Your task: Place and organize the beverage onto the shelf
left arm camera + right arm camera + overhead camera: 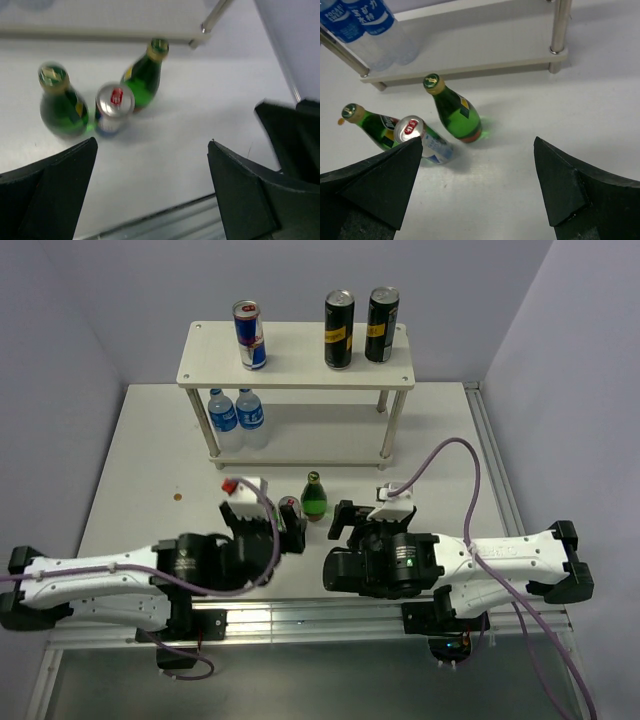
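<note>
Both stood wide apart there: the left end effector (152, 146) and the right end effector (479, 144) hovered well above the counter with nothing between their fingers. On the top board of the shelf (295, 368) stood one silver-and-blue can (249, 335) and two black cans (339, 329). On the counter (140, 460) in front, two green bottles (457, 112) and a second slim can (422, 137) were bunched closely together.

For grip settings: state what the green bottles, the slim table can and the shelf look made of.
Green bottles: likely glass, glossy, translucent. Slim can: seemingly aluminium, silvery lid with tab. Shelf: pale matt boards, perhaps wood or laminate; shiny metal legs.
</note>
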